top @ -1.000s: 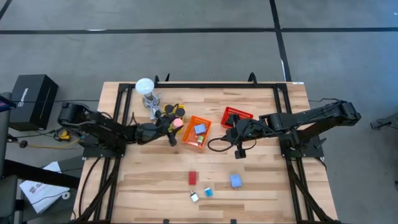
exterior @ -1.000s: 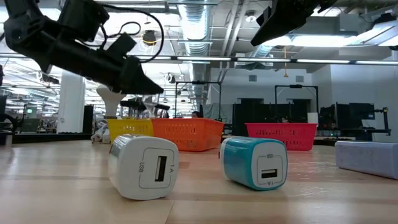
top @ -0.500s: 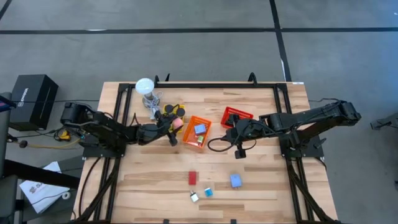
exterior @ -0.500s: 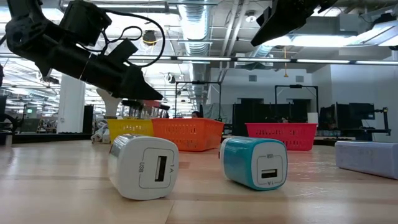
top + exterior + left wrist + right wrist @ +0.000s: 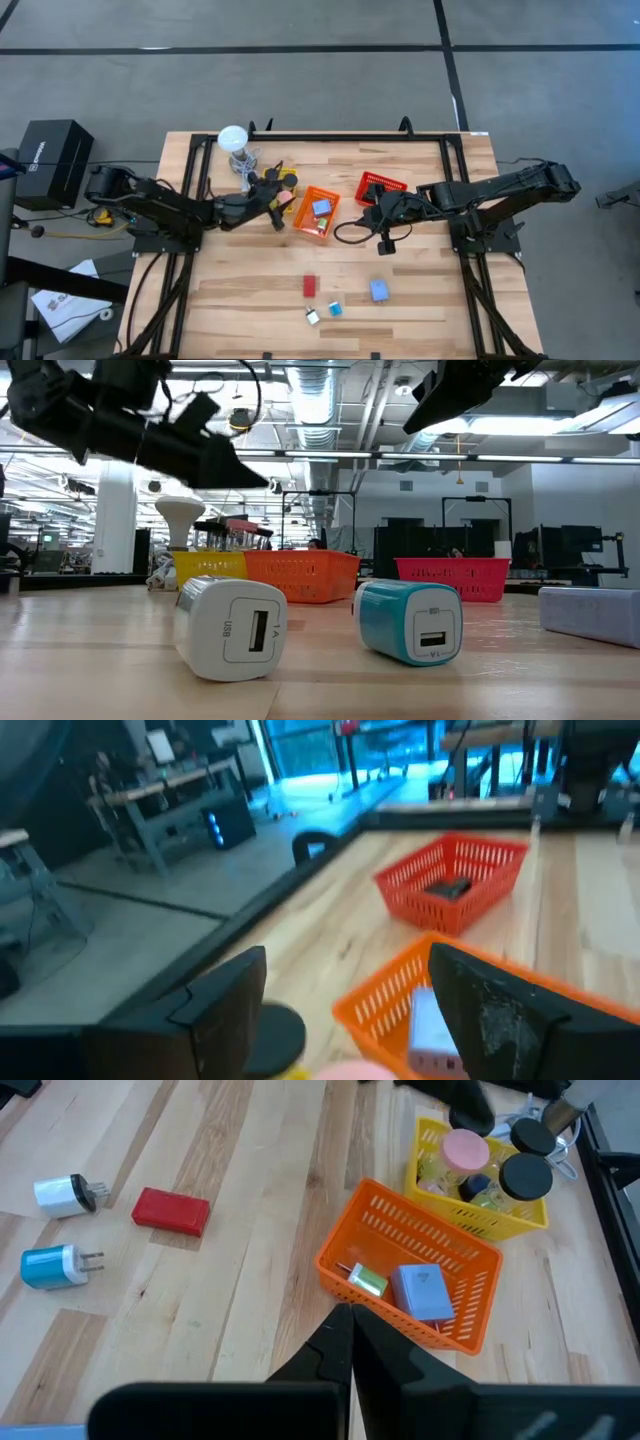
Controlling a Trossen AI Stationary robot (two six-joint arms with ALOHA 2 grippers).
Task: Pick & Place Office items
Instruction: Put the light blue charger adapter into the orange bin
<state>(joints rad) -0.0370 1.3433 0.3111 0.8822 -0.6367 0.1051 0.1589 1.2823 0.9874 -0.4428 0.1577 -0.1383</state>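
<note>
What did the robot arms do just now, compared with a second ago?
The left tool, over the yellow basket, drew back a little and lifted, its fingers spreading open with nothing between them. The right tool, the orange basket and the loose chargers stayed put.

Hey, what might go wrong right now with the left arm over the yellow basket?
The yellow basket looks heaped: the jars with pink and black lids stand above its rim, so they may tip if bumped. The open left gripper hovers close over them and could knock the basket or the white stand beside it.
</note>
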